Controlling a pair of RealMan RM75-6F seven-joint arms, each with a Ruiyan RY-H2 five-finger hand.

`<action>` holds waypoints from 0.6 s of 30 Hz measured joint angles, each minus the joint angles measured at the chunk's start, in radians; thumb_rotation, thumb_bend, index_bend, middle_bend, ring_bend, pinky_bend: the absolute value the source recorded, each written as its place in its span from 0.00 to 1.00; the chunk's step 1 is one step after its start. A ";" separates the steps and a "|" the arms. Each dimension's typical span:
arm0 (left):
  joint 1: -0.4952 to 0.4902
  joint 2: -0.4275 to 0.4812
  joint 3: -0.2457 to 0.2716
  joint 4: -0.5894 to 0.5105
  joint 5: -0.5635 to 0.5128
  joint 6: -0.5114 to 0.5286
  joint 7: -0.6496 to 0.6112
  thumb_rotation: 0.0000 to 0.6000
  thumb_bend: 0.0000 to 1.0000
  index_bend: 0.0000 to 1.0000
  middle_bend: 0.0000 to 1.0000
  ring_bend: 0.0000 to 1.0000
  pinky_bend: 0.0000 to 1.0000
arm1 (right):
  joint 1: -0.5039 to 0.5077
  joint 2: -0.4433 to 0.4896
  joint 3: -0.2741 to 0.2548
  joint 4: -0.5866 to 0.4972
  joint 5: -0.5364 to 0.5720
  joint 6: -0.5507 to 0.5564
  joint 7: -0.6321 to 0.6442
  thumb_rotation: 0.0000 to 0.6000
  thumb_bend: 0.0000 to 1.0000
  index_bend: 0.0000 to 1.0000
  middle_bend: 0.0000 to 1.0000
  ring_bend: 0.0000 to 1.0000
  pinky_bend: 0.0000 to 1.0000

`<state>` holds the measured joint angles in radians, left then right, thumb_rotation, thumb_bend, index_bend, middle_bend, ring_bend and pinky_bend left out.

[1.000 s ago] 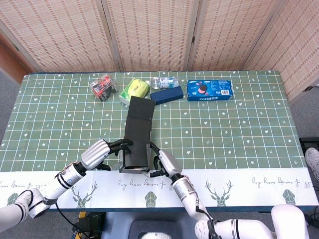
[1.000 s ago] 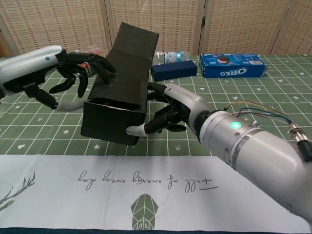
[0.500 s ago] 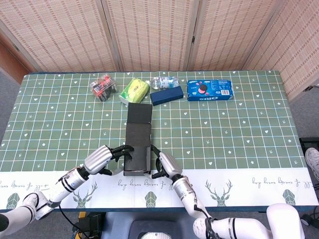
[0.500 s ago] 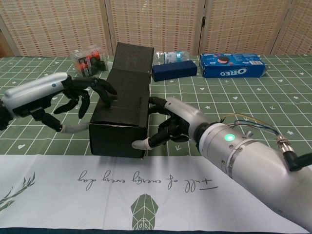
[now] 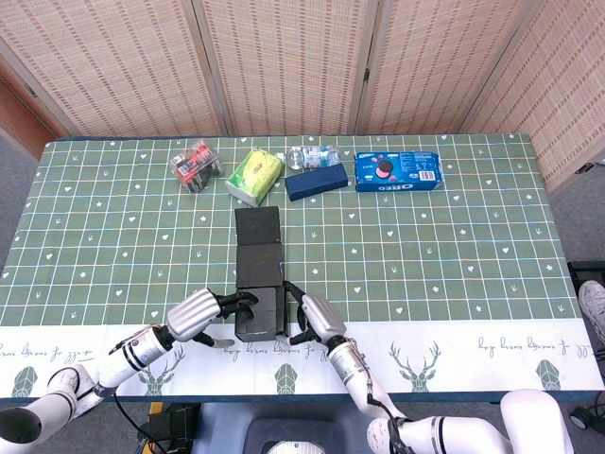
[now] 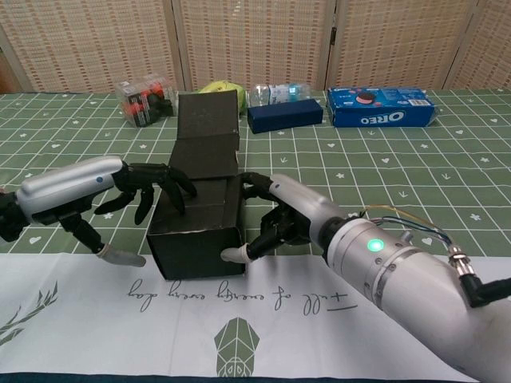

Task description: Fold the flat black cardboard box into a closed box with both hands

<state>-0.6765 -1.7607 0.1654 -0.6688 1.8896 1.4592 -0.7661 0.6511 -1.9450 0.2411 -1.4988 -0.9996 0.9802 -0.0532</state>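
Near edge: white runner w/ deer prints and script (image 5: 454,352) lies along the front of the green grid tablecloth (image 5: 454,246).

Black cardboard box (image 6: 200,223) sits at the table's front centre, near end resting partly on the runner's edge. Near part stands up as a rectangular tube; a lid panel and end flap (image 6: 208,116) run back from it toward the far side. In head view the box shows as a long black strip (image 5: 258,274), front end between the two hands.

Left hand (image 6: 140,189) is at the box's left side: fingers spread, dark fingertips touching the top panel, thumb low by the runner, apart from the box. It presses on the box, no closed grip seen.

Right hand (image 6: 279,215) is at the box's right side: fingers curled against the right wall, thumb tip on the front lower corner. Braces the wall, not wrapped round it. Green LED lit on that forearm.

Far row, well apart from the box, left to right: clear pack w/ red items (image 5: 195,165); yellow-green packet (image 5: 255,173), just behind the box's far flap; small clear bottle (image 5: 317,153); dark blue box (image 5: 317,180); blue Oreo pack (image 5: 398,171). Behind the table, woven folding screens (image 5: 284,61).
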 measured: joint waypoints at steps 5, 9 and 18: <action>-0.009 0.007 0.018 -0.020 0.008 -0.012 0.037 1.00 0.11 0.36 0.25 0.56 0.85 | -0.011 -0.001 -0.018 0.013 -0.041 0.004 0.019 1.00 0.48 0.18 0.32 0.74 1.00; -0.018 0.018 0.028 -0.050 0.015 -0.021 0.071 1.00 0.11 0.36 0.26 0.56 0.84 | -0.025 -0.001 -0.034 0.024 -0.079 0.013 0.041 1.00 0.48 0.18 0.32 0.74 1.00; -0.042 0.045 0.038 -0.119 0.027 -0.032 0.154 1.00 0.11 0.43 0.34 0.56 0.84 | -0.061 0.004 -0.058 0.041 -0.145 0.037 0.100 1.00 0.50 0.18 0.30 0.74 1.00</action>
<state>-0.7186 -1.7155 0.2031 -0.7875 1.9168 1.4276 -0.6126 0.5905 -1.9415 0.1832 -1.4575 -1.1443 1.0172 0.0468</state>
